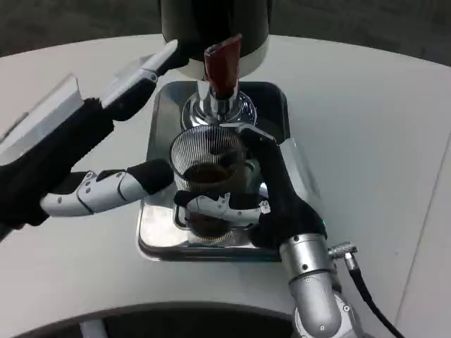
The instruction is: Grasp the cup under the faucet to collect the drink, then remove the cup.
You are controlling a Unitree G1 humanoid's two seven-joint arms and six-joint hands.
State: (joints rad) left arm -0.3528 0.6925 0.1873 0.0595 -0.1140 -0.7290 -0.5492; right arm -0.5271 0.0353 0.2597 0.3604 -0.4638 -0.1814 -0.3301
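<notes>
So the ribbed clear cup (208, 179) is held in the air above the shiny metal drip tray (158, 236), right under the chrome faucet (217, 104) with its dark red lever (223, 65), and there's dark drink in the bottom of it. The right robot hand (261, 204) is wrapped around the cup from the right side, one finger across the front and another curling up along the far rim, so it's got a proper grip. The left robot hand (113, 141) is spread wide with nothing in it: one finger reaches up by the dispenser's black body (211, 21), another lies just beside the cup's left wall. The tray sits on the white bench (373, 127).
</notes>
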